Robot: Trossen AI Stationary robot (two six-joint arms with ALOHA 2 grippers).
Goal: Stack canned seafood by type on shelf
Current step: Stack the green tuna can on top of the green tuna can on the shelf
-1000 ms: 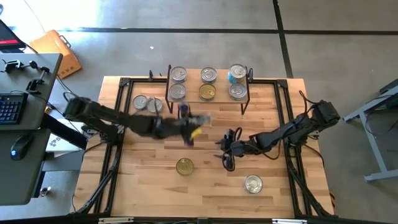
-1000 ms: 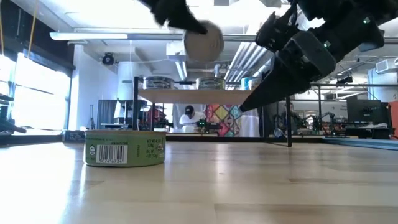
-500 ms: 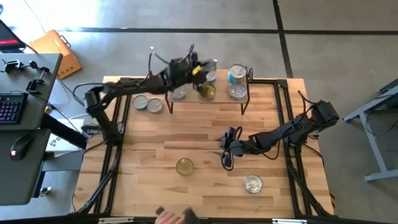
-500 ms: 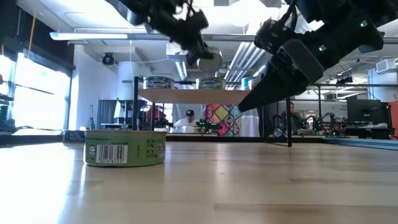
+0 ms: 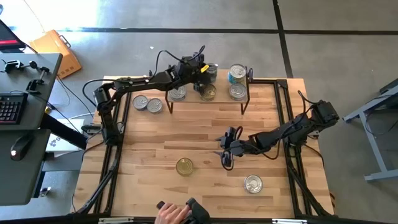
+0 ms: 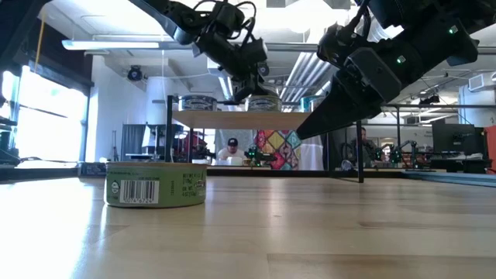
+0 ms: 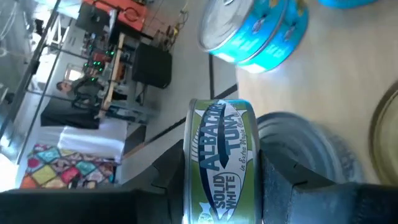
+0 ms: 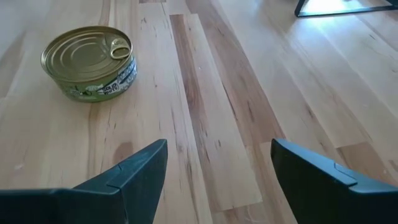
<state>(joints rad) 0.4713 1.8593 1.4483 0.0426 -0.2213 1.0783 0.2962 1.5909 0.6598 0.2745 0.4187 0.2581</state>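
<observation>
a green-labelled albacore tuna tin (image 7: pixel 222 163) is held clamped between the fingers of the left gripper (image 5: pixel 200 70) above the back middle of the shelf (image 5: pixel 221 93), just over a silver-lidded tin (image 7: pixel 298 155) already standing there. beside it on the shelf, a gold-lidded tin (image 5: pixel 208 93) sits at the front middle, a blue-labelled tin (image 5: pixel 237 73) at the back right, and silver-lidded tins at the left front (image 5: pixel 178 93) and right front (image 5: pixel 237 91). the step in hand is judged to be the placing of the held tin on its matching stack; a straight lowering onto the lid beneath and a clean release appear to be called for, with care that the tin is not set off-centre. the right gripper (image 5: pixel 226 153) is seen low over the table in front of the shelf, its fingers spread apart and empty, with a gold-lidded tin (image 8: pixel 89 61) lying nearby as a likely next pick. two tins (image 5: pixel 147 104) rest on the table left of the shelf, and another (image 5: pixel 252 183) well in front of it.
</observation>
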